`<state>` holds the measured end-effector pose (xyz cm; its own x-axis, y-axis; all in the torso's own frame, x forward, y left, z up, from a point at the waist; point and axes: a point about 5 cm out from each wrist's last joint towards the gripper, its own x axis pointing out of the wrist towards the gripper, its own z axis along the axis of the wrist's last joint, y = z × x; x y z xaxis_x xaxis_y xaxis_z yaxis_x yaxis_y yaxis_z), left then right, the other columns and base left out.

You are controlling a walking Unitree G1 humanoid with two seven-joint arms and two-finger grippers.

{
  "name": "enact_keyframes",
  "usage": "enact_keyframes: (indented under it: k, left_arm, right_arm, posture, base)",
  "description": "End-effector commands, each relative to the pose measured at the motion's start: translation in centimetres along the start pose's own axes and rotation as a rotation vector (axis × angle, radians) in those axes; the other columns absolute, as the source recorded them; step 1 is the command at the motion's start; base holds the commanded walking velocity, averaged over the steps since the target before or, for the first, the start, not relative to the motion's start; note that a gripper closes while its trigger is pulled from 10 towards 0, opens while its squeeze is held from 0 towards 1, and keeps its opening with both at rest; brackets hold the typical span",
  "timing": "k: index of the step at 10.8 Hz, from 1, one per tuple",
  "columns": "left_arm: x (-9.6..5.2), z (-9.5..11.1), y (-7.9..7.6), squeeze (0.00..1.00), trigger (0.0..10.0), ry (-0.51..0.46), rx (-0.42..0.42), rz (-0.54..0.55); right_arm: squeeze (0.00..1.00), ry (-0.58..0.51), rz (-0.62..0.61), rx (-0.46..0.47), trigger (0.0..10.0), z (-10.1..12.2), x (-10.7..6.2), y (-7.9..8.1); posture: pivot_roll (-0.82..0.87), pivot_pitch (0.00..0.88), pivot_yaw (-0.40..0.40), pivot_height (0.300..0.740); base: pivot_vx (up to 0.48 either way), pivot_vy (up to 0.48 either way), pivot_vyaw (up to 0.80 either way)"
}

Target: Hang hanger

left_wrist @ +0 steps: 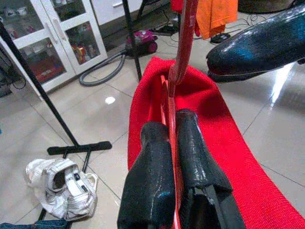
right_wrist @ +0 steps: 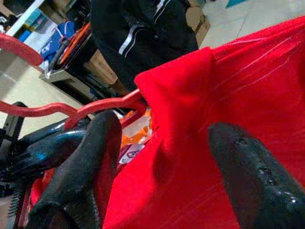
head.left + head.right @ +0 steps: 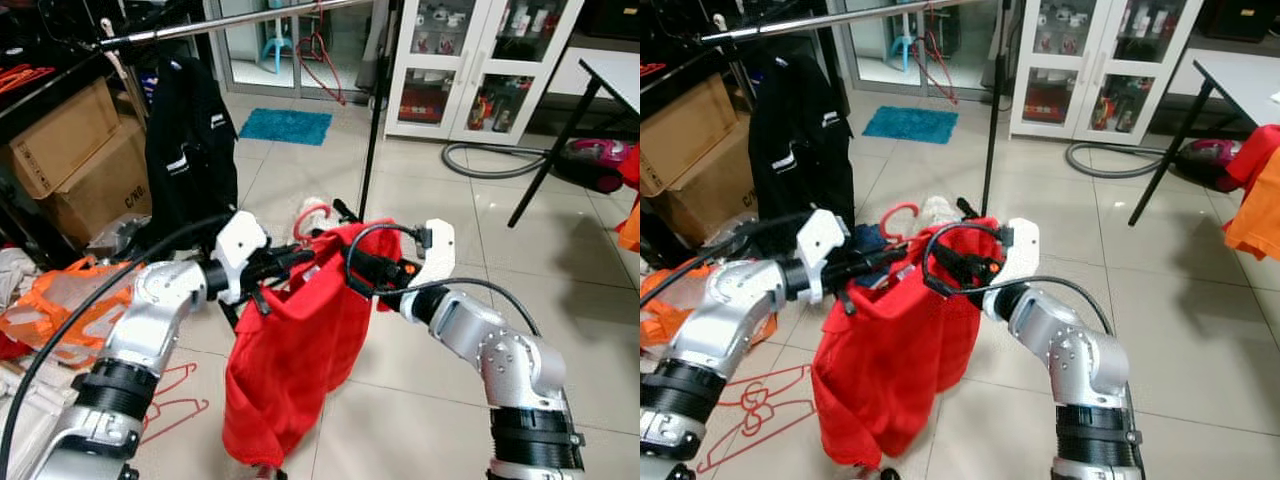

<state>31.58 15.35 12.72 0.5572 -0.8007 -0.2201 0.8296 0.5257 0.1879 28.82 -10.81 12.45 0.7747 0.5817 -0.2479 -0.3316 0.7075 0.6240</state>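
Note:
A red garment (image 3: 300, 350) hangs from a red hanger (image 1: 183, 43), held at chest height before me. The hanger's hook (image 3: 310, 215) sticks up behind the cloth. My left gripper (image 1: 171, 143) is shut on the hanger's bar, one black finger on each side of it. My right gripper (image 2: 162, 143) is open, its fingers straddling the garment's shoulder where the hanger (image 2: 105, 105) enters the cloth. The clothes rail (image 3: 230, 22) runs across the upper left, with a black jacket (image 3: 185, 140) hanging from it.
The rack's upright pole (image 3: 375, 110) stands just behind the garment. Cardboard boxes (image 3: 70, 150) and an orange garment (image 3: 60, 300) lie at left, red hangers (image 3: 175, 395) on the floor. A white cabinet (image 3: 470, 60), a vacuum cleaner (image 3: 600, 155) and a table leg (image 3: 560, 140) are at right.

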Motion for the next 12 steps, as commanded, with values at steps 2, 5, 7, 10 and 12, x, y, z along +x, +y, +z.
enact_keyframes:
  k: [2, 5, 7, 10, 12]
  left_arm:
    - [0.2, 0.4, -0.1, 0.0, 10.0, -0.011, 0.023, 0.001]
    - [0.4, 0.5, 0.0, 0.0, 10.0, -0.011, 0.027, 0.0]
    - [0.5, 0.6, -0.1, 0.0, 10.0, -0.013, 0.026, -0.003]
    - [1.1, 1.0, -0.5, 0.0, 10.0, -0.049, 0.005, -0.018]
    - [1.4, 1.1, -0.8, 0.0, 10.0, -0.051, 0.009, -0.026]
  right_arm:
    - [1.0, -0.017, 0.014, 0.005, 10.0, 0.7, -0.3, 0.5]
    - [0.0, 0.064, -0.04, -0.081, 10.0, -0.6, -0.1, -0.3]
    - [0.0, 0.074, -0.053, -0.048, 10.0, -1.1, 0.5, -0.3]
    - [0.0, 0.084, -0.055, -0.018, 10.0, -1.9, 1.8, -0.2]
    - [0.0, 0.063, -0.053, 0.045, 10.0, -2.0, 2.8, 0.1]
  posture:
    - [-0.05, 0.0, 0.031, 0.74]
    - [-0.05, 0.0, 0.032, 0.74]
    - [-0.05, 0.0, 0.031, 0.74]
    - [-0.05, 0.0, 0.031, 0.74]
    - [-0.04, 0.0, 0.026, 0.74]
  base:
    - [0.0, 0.0, 0.0]
    - [0.0, 0.0, 0.0]
    - [0.0, 0.0, 0.0]
    - [0.0, 0.0, 0.0]
    - [0.0, 0.0, 0.0]
